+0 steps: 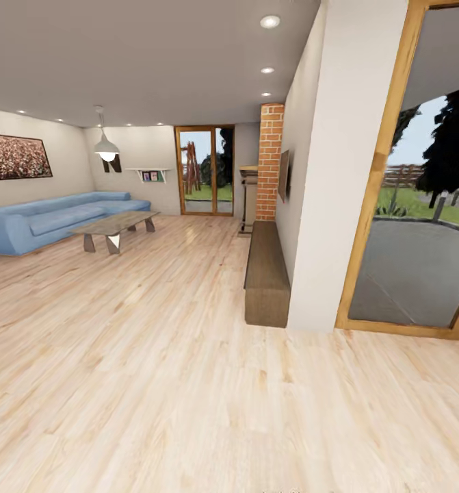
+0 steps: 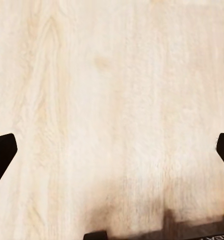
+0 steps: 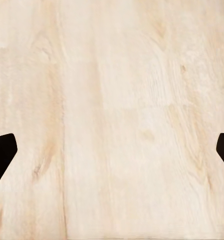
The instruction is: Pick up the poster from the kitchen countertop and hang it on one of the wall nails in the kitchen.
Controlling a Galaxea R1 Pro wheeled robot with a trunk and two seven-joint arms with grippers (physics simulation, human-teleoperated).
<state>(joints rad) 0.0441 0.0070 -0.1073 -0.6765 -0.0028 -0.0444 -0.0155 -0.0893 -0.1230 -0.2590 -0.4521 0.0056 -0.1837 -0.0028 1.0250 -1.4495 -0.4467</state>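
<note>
Head view: no poster or kitchen worktop in sight, so nothing is done yet; find, pick and hang all remain. Left hand (image 2: 112, 152) and right hand (image 3: 112, 152) spread apart, empty, over pale wood plank floor (image 1: 154, 383). Blue L-shaped sofa (image 1: 51, 219) ahead left.

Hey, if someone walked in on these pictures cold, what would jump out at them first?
Probably the long blue sofa along the far left wall, with a low coffee table before it and a wide reddish painting above. Next, the red brick column and the big glass door at right.
</note>
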